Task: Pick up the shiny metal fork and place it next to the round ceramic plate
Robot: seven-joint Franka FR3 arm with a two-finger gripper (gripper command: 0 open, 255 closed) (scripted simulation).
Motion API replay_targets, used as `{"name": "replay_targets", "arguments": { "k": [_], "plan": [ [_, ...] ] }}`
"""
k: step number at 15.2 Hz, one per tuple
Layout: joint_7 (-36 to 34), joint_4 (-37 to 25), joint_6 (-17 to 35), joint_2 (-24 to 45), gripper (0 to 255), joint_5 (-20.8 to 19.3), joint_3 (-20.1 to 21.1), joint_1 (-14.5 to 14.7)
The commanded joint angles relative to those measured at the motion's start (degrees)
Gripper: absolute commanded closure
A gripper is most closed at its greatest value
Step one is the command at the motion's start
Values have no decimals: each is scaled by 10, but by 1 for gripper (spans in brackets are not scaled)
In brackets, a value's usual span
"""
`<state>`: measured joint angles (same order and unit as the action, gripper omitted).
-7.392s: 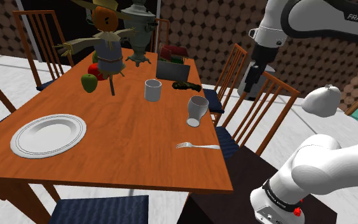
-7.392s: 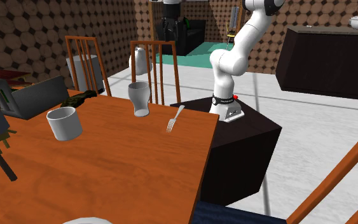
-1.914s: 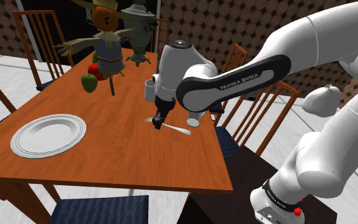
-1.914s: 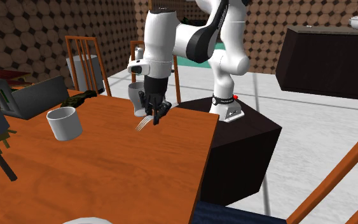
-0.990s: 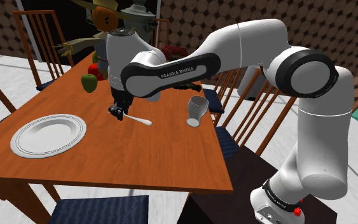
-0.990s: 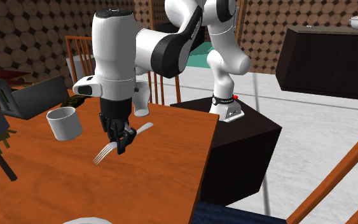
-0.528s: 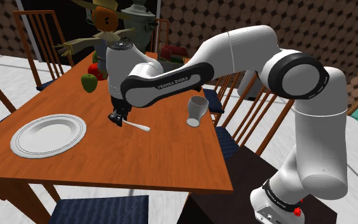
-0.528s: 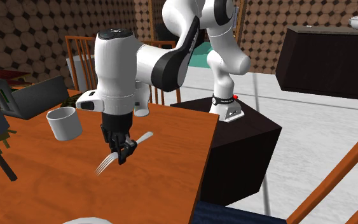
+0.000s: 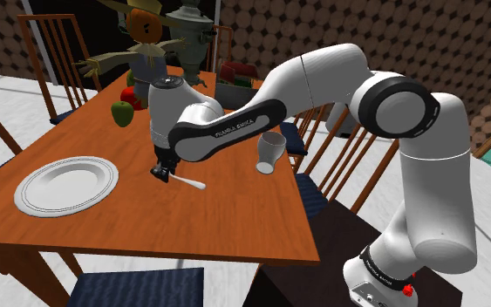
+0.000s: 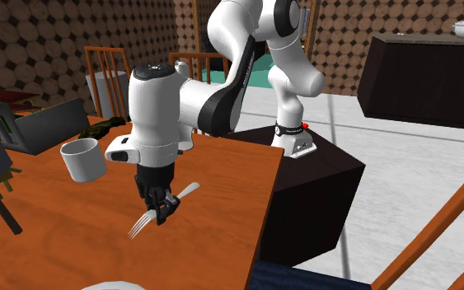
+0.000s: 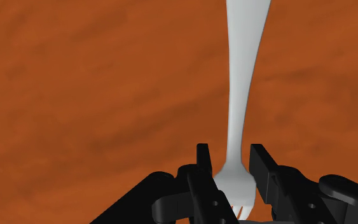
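Shoulder view, centre left of the frame: the black gripper (image 9: 160, 170) is shown lowered over the orange-brown wooden worktop (image 9: 191, 222), its jaws clamped on the pale grey fork (image 9: 187, 181). The fork is held just right of the white round plate (image 9: 66, 186) and apart from it, with its handle slanting toward the lower right. Whether the fork touches the worktop cannot be told. A white tumbler (image 9: 269, 152) is seen right of the arm, and a green apple (image 9: 123, 112) toward the upper left.

Second exterior view, left of centre: the gripper (image 10: 162, 206) is seen pointing down, with the fork (image 10: 142, 222) gripped crosswise, tines toward the lower left and handle toward the upper right. A white mug (image 10: 83, 158) stands on the worktop left of the gripper.

Wrist view: the fork (image 11: 241, 76) is clasped near its tines between the jaws of the gripper (image 11: 231, 154), its handle running away over the worktop (image 11: 75, 95).
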<state>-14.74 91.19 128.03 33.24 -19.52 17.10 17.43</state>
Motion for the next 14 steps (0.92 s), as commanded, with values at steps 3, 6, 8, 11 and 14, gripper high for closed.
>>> {"name": "replay_targets", "arguments": {
  "k": [3,6,8,11,14],
  "plan": [
    [-1,0,3,3,255,-1,-1,1],
    [-1,0,3,3,255,-1,-1,1],
    [-1,0,3,3,0,-1,-1,1],
    [-1,0,3,3,0,-1,-1,1],
    [1,-1,-9,-9,0,3,2,0]
  ]
}}
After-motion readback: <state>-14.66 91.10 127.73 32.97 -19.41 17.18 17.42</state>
